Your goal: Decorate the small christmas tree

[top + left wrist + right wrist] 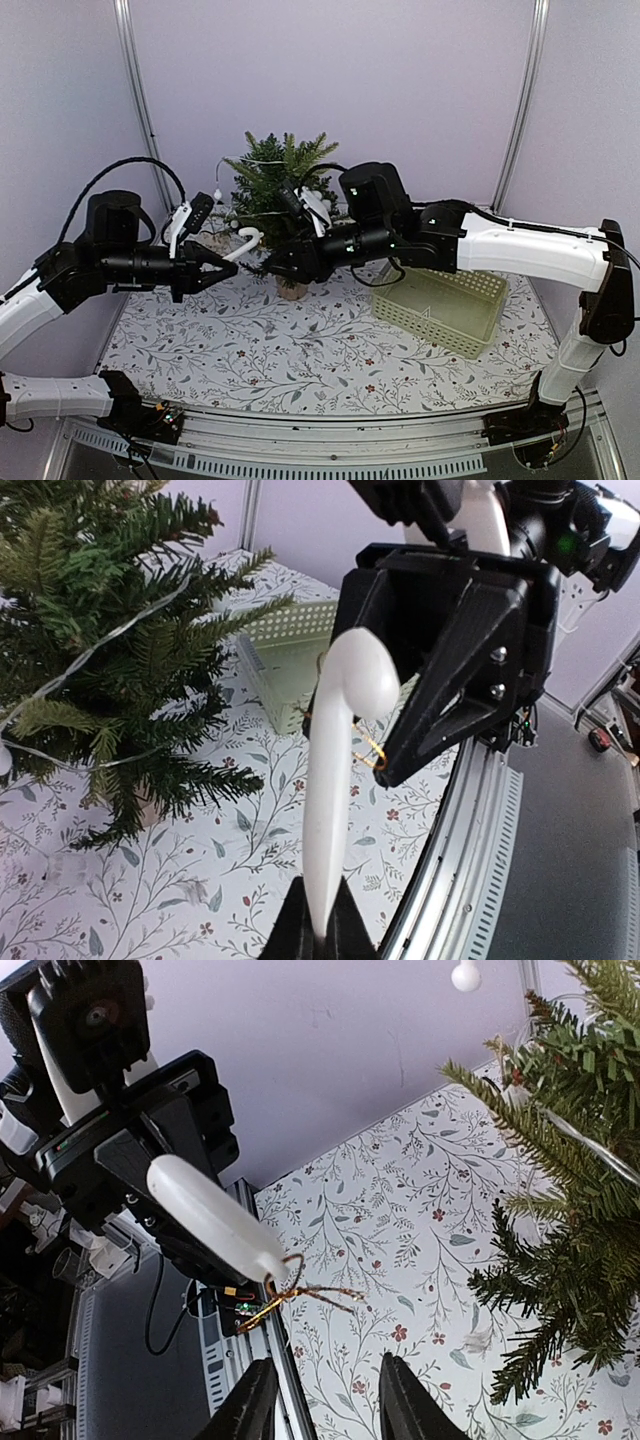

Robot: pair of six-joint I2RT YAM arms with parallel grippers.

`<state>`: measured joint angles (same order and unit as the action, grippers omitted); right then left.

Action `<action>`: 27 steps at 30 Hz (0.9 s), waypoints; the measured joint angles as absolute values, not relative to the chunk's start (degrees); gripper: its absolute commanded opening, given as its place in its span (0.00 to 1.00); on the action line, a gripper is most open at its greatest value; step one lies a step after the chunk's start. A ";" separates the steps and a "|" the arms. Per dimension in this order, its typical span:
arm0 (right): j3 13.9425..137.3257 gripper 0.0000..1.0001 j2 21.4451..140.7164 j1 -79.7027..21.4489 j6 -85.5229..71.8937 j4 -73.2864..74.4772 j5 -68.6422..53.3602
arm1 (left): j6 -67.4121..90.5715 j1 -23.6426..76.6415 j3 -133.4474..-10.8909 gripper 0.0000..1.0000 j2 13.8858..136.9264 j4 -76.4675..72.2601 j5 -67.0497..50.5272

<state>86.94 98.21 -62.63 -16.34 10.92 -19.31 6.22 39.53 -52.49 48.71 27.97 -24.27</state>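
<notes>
- While the left gripper (222,264) has its jaws clamped on the straight end of a curved white plastic candy-cane ornament (245,240), the top view shows the right gripper (272,264) just beside the hooked end. Both are in front of the small christmas tree (280,185), a dark green needle fir standing at the back middle of the flower-printed counter (250,350).
- Top view again: a pale green slotted plastic basket (430,318) sits on the counter to the tree's right, under the right forearm. Nothing shows inside the part of it in view.
- Left wrist view: the ornament rises from the closed jaws, and a thin gold thread loop (370,750) hangs off its hook, right by the black right gripper. The tree fills the left side, and the basket lies beyond it with its inside partly hidden.
- Right wrist view: the right jaws stand apart with nothing between them, and the loop (290,1295) dangles just ahead of them. The tree is off to the right.
- This looks like a handover or a loop pick-up. To do it well, the right jaws should centre on the thread or hook and close fully. The left should let go only once that hold is firm, since the thread is fine and could slip.
- After that, a bare outer branch tip would be the easiest place to hang the loop.
</notes>
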 measured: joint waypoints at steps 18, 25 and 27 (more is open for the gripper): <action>89.54 0.43 96.53 -62.63 -10.35 13.80 -18.39 | 4.03 39.46 -52.49 0.00 50.81 29.89 -26.37; 89.76 0.23 96.47 -62.72 -8.73 14.83 -18.76 | 4.05 39.46 -52.49 0.00 50.83 29.89 -26.41; 90.24 0.23 96.51 -62.76 -8.47 15.40 -18.76 | 4.03 39.46 -52.49 0.00 50.94 29.89 -26.55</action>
<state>90.24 96.51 -62.76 -8.47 15.40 -18.76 4.03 39.46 -52.49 50.94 29.89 -26.55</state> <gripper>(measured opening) 0.226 0.035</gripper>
